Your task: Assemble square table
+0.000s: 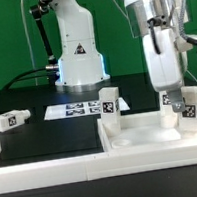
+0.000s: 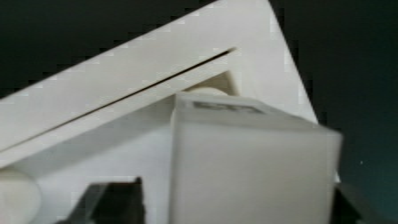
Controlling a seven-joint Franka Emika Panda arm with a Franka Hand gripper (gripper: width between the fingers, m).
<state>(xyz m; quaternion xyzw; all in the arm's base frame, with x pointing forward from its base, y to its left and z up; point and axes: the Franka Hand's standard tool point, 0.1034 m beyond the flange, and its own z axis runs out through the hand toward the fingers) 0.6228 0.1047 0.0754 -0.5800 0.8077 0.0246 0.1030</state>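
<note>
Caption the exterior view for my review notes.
Gripper at a short white tagged leg standing on the large white square plastic slab.

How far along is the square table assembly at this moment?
Not done yet: on the large white square plastic slab, the left upright leg and right upright leg (sides by the exterior view), both short, white and tagged, stand at corners. In hand: the gripper is at the right upright leg; grip unclear. Left: the loose leg lies on the black table; a fourth is visible beside the right upright leg.

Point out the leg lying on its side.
The leg at the exterior view's far left, away from the slab; the middle leg and the right leg stand upright.
</note>
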